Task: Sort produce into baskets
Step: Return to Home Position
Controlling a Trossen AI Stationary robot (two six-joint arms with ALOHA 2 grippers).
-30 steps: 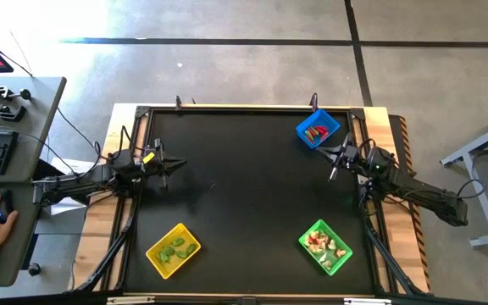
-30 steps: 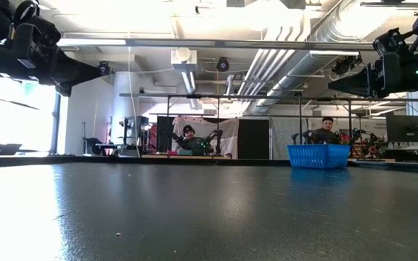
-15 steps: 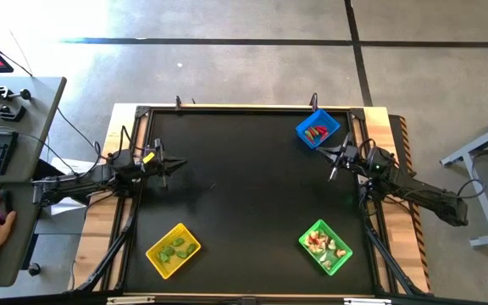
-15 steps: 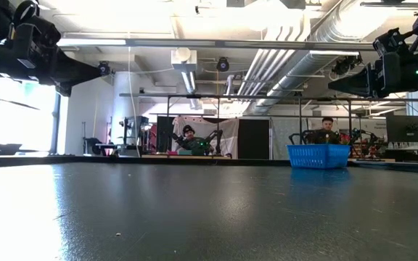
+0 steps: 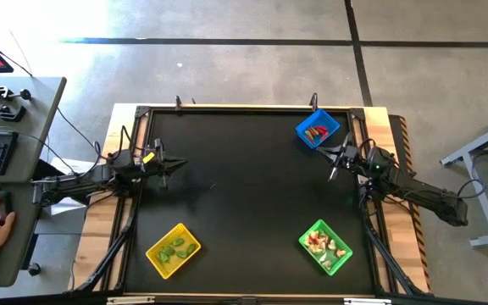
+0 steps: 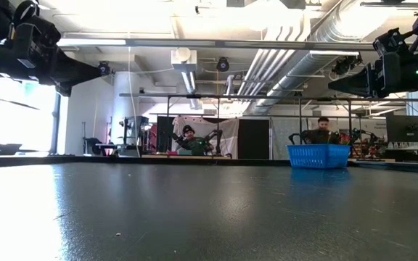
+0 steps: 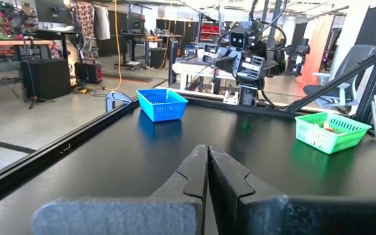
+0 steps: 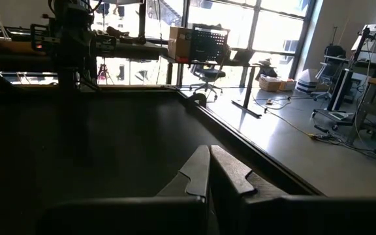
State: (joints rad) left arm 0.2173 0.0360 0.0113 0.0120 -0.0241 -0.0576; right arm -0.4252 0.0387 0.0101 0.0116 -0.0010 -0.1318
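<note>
Left gripper (image 5: 166,163) and right gripper (image 5: 335,162) are held over opposite counter (image 5: 244,195) edges, fingers pressed together. Chilies (image 5: 316,132) are seen in the blue basket (image 5: 329,127), pods (image 5: 177,250) in the yellow basket (image 5: 156,255), bulbs (image 5: 322,244) in the green basket (image 5: 343,258).

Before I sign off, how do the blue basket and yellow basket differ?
The blue basket holds red chili pieces; the yellow basket holds green pods. In the high view the blue basket sits at the table's upper right corner, the yellow basket near its lower left. Both are small low-walled trays turned askew to the table edges.
</note>
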